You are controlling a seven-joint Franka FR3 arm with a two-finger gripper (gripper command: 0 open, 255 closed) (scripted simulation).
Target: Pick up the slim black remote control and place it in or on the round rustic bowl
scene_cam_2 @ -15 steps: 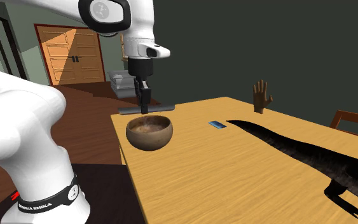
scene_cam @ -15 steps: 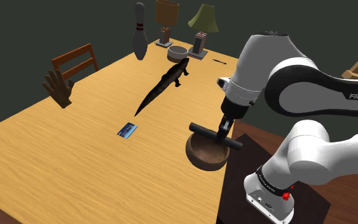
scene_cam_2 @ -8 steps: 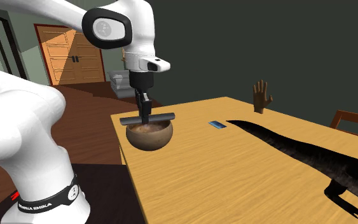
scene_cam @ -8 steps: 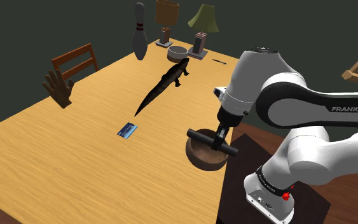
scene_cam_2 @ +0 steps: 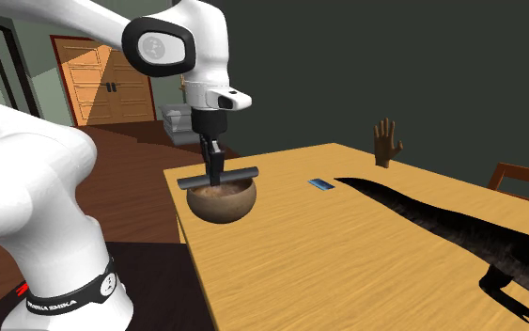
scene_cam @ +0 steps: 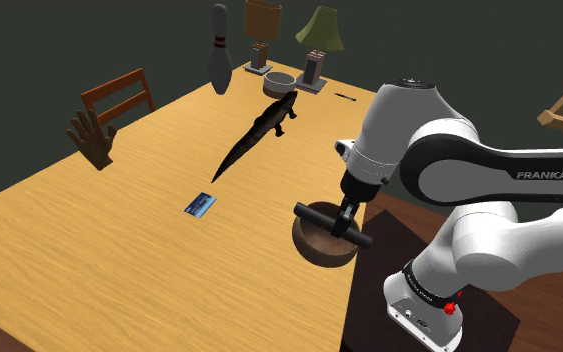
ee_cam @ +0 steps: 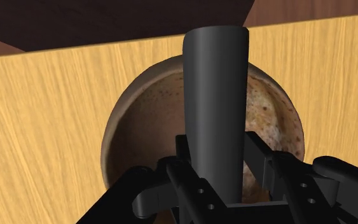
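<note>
The light wooden table [scene_cam: 89, 250] carries the work, and the white Franka arm [scene_cam: 439, 140] bends down over its near edge by the stand, at about 4 o'clock from the table's middle in the shoulder view. There the round brown bowl with a mottled, speckled inside [scene_cam: 324, 248] stands close to the edge.

The slim black remote control [scene_cam: 312, 212] is a plain, dark, flat bar with no buttons drawn. It is longer than the bowl is wide. It lies level across the bowl's mouth, its ends pointing to 10 and 4 o'clock in the shoulder view and overhanging the rim on both sides. From the second exterior view it sits right at rim height; whether it touches the rim I cannot tell.

The all-black gripper [ee_cam: 217, 159] is clamped on the remote near its middle, one finger on each long side, straight above the bowl's hollow.

This looks like the placing step, nearly finished. The next move seems to be a small descent until the bar rests on the rim, then parting the fingers and lifting straight up. The bar will probably bridge the rim rather than drop inside, so it should be let go level and centred.
</note>
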